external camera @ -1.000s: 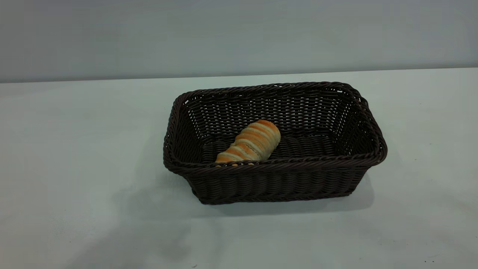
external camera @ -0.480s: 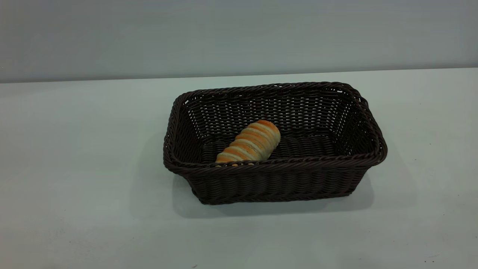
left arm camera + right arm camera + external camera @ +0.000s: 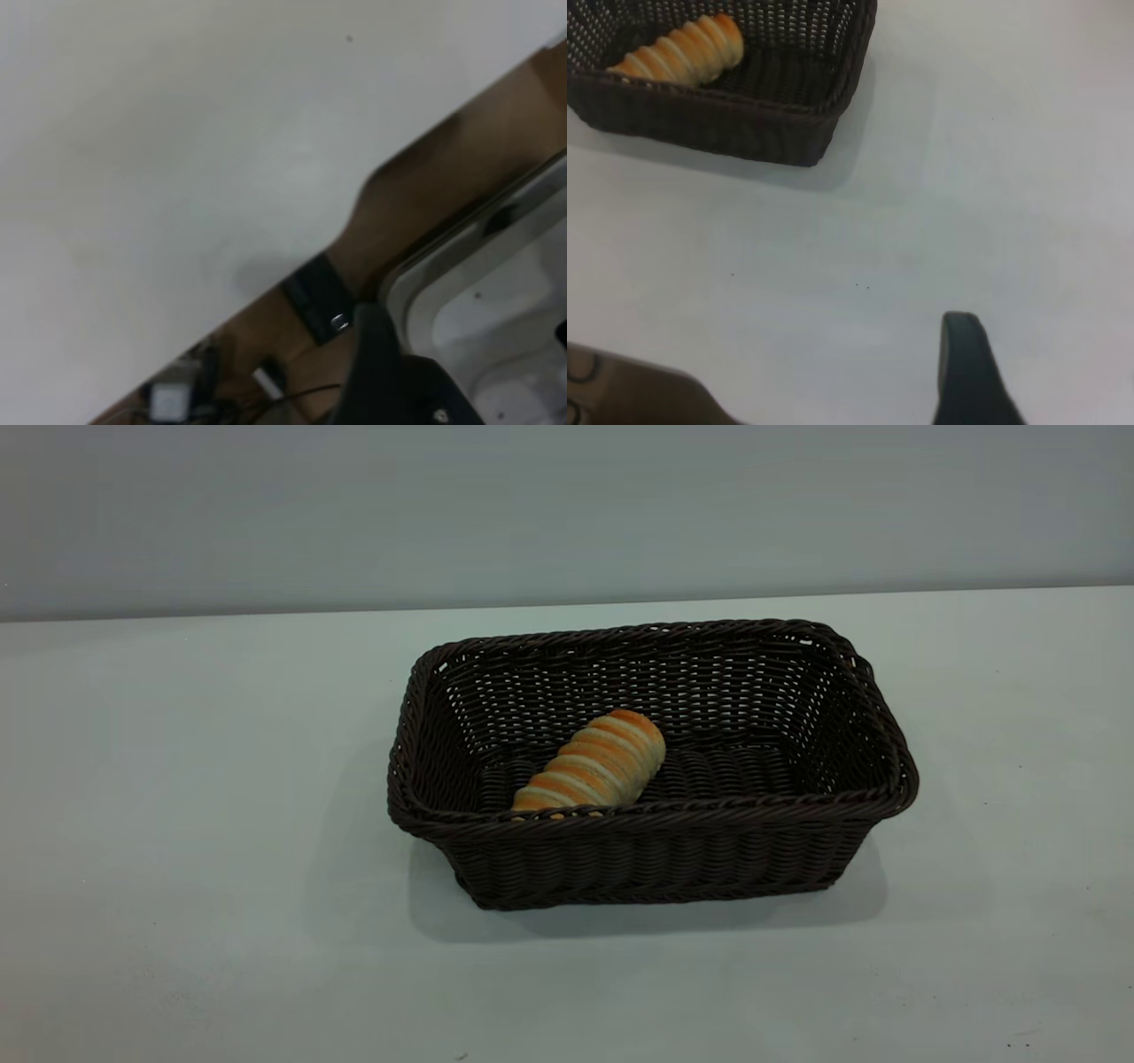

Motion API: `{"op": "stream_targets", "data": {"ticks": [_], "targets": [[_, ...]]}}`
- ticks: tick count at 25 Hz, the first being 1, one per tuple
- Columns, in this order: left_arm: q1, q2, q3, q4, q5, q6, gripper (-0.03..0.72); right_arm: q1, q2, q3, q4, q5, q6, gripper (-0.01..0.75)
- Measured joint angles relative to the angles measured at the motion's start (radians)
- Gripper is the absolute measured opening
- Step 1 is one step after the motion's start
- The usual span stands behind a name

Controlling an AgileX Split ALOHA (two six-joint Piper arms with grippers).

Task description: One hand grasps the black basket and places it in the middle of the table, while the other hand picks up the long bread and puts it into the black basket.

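Observation:
The black basket [image 3: 651, 771] stands on the table [image 3: 177, 779] near its middle. The long bread [image 3: 592, 763] lies inside it on the basket floor, left of centre, slanted. Both show in the right wrist view, the basket [image 3: 744, 115] with the bread [image 3: 678, 51] in it. Neither arm appears in the exterior view. My right gripper [image 3: 970, 372] is over bare table, well away from the basket, with only part of it in view. My left gripper [image 3: 381, 372] is at the table's edge, over the floor, far from the basket, also only partly seen.
The left wrist view shows the table's edge [image 3: 266, 292], a brown floor [image 3: 425, 204], cables and a white frame [image 3: 478, 292] beyond it. A grey wall [image 3: 567, 514] stands behind the table.
A faint arm shadow on the table at the lower left has gone. The basket and the bread have not moved.

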Motion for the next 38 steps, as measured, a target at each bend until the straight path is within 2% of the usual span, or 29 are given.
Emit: {"op": "stream_targets", "data": {"ticks": [8,14,17,18,20,25,28,32,38], "targets": [[0.0,-0.192,0.042,-0.031,-0.037,0.0,0.59,0.0,0.0,0.0,0.0,0.0,0.0,0.453],[0.0,-0.291,0.042,-0.032,-0.036,0.0,0.59,-0.068,0.0,0.0,0.0,0.0,0.0,0.452],[0.003,-0.336,0.042,-0.032,-0.036,0.0,0.59,-0.059,0.0,0.0,0.0,0.0,0.0,0.452],[0.02,-0.349,0.042,-0.033,-0.035,0.0,0.59,-0.048,0.0,0.0,0.0,0.0,0.0,0.452],[0.099,-0.372,0.042,-0.035,-0.033,0.0,0.59,-0.031,0.0,0.0,0.0,0.0,0.0,0.452],[0.417,-0.425,0.042,-0.035,-0.033,0.0,0.59,-0.029,0.0,0.0,0.0,0.0,0.0,0.452],[0.531,-0.481,0.042,-0.035,-0.031,0.0,0.59,-0.029,0.0,0.0,0.0,0.0,0.0,0.452],[0.597,-0.493,0.042,-0.035,-0.026,0.0,0.59,-0.029,0.0,0.0,0.0,0.0,0.0,0.452],[0.596,-0.493,0.042,-0.035,-0.026,0.0,0.59,-0.029,0.0,0.0,0.0,0.0,0.0,0.452]]}}
